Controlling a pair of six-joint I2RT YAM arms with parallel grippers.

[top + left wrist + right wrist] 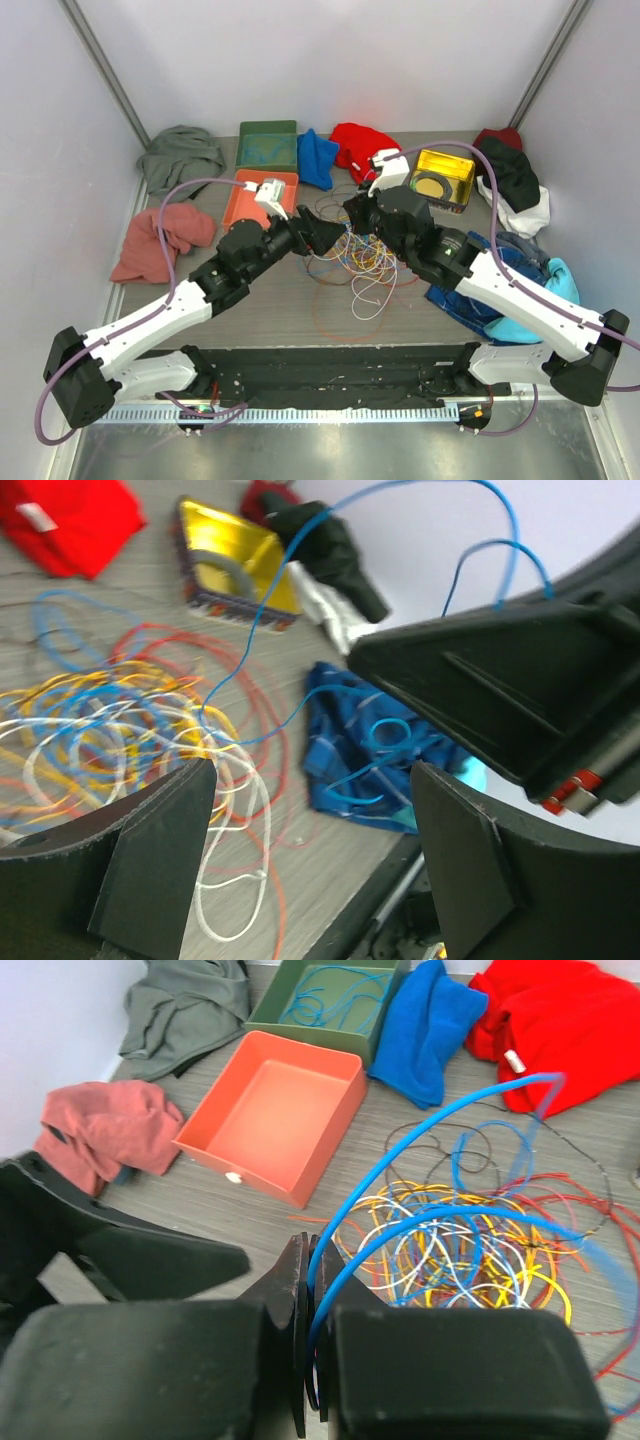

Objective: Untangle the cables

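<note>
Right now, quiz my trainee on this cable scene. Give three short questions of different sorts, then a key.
1. True or false: the left gripper has its jaws shut.
2. Pick one: what colour is the clamped cable in the right gripper? A red, B blue, C white.
3. Name it: which has nothing lying in it, the green tray or the orange tray?

Key
1. False. The jaws stand wide apart with nothing between them.
2. B.
3. The orange tray.
</note>
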